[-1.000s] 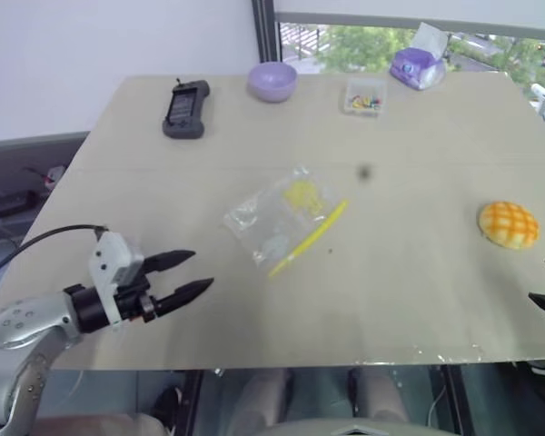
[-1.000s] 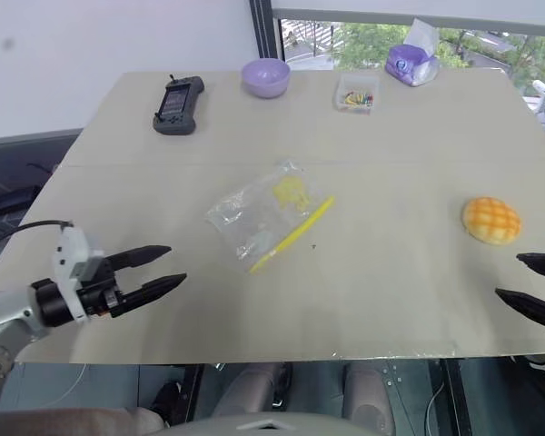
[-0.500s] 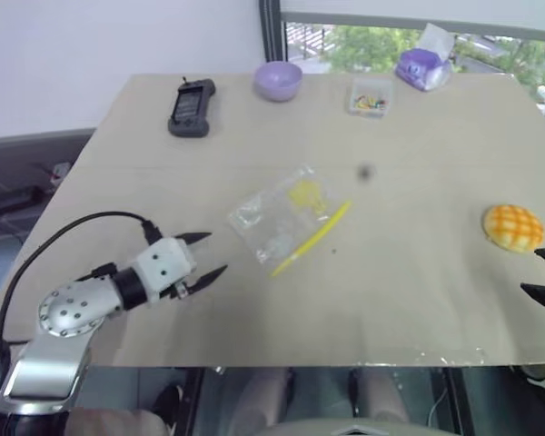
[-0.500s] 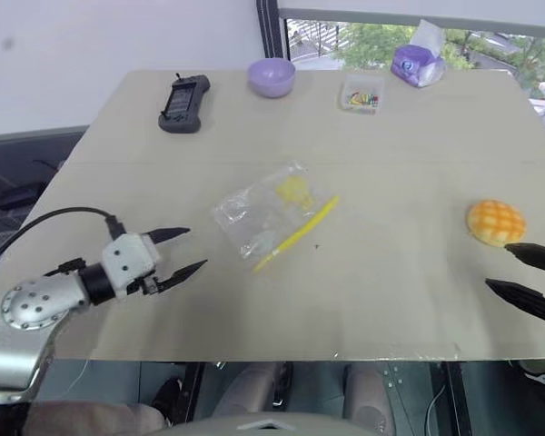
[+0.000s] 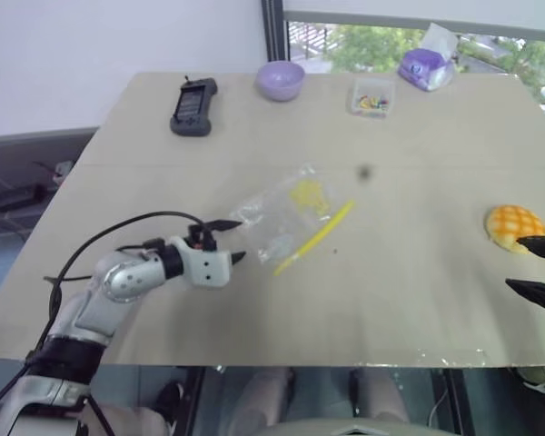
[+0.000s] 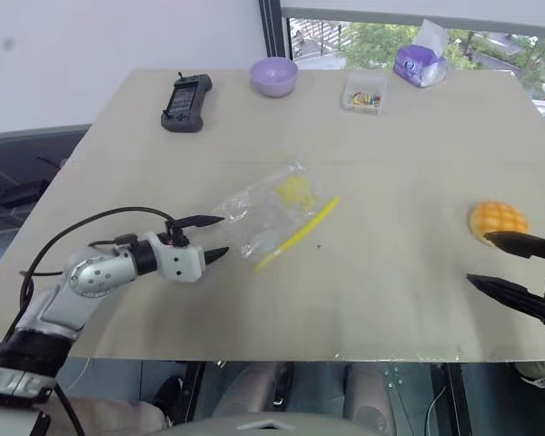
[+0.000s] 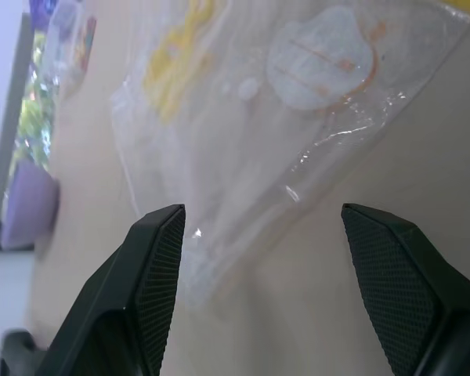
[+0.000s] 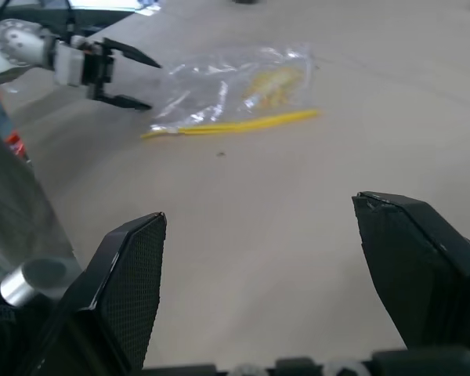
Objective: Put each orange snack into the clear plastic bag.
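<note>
On the table (image 5: 418, 118), seen from the left eye, we find the clear plastic bag (image 5: 286, 215) near the middle, its yellow zip strip (image 5: 314, 238) along the edge toward five o'clock. The orange snack (image 5: 513, 225) lies well apart at three o'clock, by the table's right side. Our left gripper (image 5: 229, 242) stands with jaws apart just at the bag's eight o'clock corner; our right gripper (image 5: 534, 267) has its jaws spread too, the upper finger just beside the snack.

In the right eye view, the picture is the same: snack at three o'clock, bag central.

Through the left wrist view, the bag's crinkled film lies between and ahead of the open fingers (image 7: 153, 266). We judge it light, limp and slippery, best pinched at a corner or the stiffer zip edge.

From the right wrist view, the bag sits at twelve o'clock ahead of the spread jaws. The snack looks soft and light to us; we would take it across its domed sides, gently.
</note>
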You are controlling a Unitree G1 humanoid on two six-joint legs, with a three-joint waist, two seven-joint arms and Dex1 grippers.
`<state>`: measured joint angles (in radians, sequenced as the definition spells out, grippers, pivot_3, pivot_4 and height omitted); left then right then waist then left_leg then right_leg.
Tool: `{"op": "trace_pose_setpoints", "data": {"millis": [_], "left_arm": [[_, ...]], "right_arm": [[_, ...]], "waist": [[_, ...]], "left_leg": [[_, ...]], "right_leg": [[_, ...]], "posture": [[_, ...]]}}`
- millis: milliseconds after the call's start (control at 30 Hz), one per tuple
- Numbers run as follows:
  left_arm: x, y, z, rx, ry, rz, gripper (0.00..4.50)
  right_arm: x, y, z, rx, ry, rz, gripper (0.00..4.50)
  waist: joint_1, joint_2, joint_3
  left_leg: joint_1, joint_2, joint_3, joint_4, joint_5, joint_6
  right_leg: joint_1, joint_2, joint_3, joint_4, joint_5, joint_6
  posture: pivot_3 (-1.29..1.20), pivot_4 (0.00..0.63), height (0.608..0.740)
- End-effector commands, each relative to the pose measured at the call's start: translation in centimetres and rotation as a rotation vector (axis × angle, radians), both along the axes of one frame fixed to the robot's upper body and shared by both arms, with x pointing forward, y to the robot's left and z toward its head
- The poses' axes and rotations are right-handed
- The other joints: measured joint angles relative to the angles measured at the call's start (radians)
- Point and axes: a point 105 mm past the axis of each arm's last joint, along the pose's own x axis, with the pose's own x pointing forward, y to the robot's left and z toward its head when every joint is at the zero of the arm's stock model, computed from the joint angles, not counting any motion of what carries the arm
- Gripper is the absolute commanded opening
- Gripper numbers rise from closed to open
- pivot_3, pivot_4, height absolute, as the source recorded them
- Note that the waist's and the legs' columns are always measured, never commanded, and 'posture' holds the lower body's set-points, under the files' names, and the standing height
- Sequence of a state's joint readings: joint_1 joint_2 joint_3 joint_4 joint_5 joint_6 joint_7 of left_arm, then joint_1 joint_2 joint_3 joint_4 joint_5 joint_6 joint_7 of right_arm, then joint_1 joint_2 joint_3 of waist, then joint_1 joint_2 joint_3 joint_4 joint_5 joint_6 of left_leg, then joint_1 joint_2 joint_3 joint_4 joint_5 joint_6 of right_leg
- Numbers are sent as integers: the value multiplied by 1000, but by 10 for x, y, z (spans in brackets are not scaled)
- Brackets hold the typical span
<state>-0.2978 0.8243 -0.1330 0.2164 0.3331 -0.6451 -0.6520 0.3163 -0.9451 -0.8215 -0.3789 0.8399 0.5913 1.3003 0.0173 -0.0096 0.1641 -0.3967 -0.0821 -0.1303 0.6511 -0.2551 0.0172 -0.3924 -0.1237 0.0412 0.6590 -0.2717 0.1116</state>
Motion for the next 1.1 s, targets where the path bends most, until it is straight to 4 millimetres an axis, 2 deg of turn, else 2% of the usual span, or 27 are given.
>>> {"op": "trace_pose_setpoints", "data": {"millis": [33, 467, 600, 700, 733, 767, 867, 1000, 1100], "left_arm": [[8, -3, -5, 17, -20, -17, 3376], [34, -22, -9, 107, -135, -71, 3376], [46, -29, -7, 121, -211, -61, 2161], [50, -37, -6, 130, -244, -81, 866], [51, -39, -7, 134, -249, -87, 287], [52, -40, -8, 135, -253, -90, 39], [54, -46, -6, 126, -282, -99, 39], [54, -52, -4, 76, -293, -110, 39], [53, -59, 10, -181, -224, -31, 39]], "right_arm": [[-6, 6, 13, -11, -54, 39, 4113], [-10, 8, 14, -32, -85, 60, 4113], [-9, 8, 13, -34, -84, 52, 4170], [-9, 6, 12, -38, -86, 47, 4170], [-8, 6, 13, -40, -87, 46, 4170], [-8, 6, 13, -41, -88, 46, 4170], [-9, 5, 13, -46, -90, 42, 4170], [-9, 4, 13, -48, -90, 40, 4170], [-6, 4, 11, -52, -88, 32, 4170]], "waist": [[-2, 0, 0], [-3, 0, -1], [-4, 0, -1], [-2, 0, -1], [-1, 1, -2], [1, 3, -4], [1, 5, -5], [6, 5, -5], [7, 5, -5]], "left_leg": [[0, 0, 0, 0, 0, 0], [1, -1, 0, 2, 0, 0], [1, -2, 0, 2, 0, 0], [1, -3, 0, 2, 0, 0], [1, -3, -1, 2, 0, 0], [1, -3, -1, 2, 0, 0], [2, -3, -1, 3, 0, 0], [13, -3, -3, 2, 0, 0], [13, -3, -3, 2, 0, 0]], "right_leg": [[0, 0, 0, 0, 0, 0], [1, 0, 0, 3, 0, 1], [1, 1, 0, 3, 0, 1], [1, 1, 0, 3, 1, 1], [1, 1, 0, 3, 1, 1], [1, 1, 0, 3, 1, 1], [3, 0, 0, 3, 1, 2], [15, 0, -2, 2, 0, 2], [15, -1, -2, 2, 0, 3]], "posture": [[0, 150, 740], [0, 150, 740], [0, 150, 740], [0, 150, 740], [0, 150, 740], [0, 150, 740], [0, 150, 740], [0, 150, 740], [0, 150, 740]]}}
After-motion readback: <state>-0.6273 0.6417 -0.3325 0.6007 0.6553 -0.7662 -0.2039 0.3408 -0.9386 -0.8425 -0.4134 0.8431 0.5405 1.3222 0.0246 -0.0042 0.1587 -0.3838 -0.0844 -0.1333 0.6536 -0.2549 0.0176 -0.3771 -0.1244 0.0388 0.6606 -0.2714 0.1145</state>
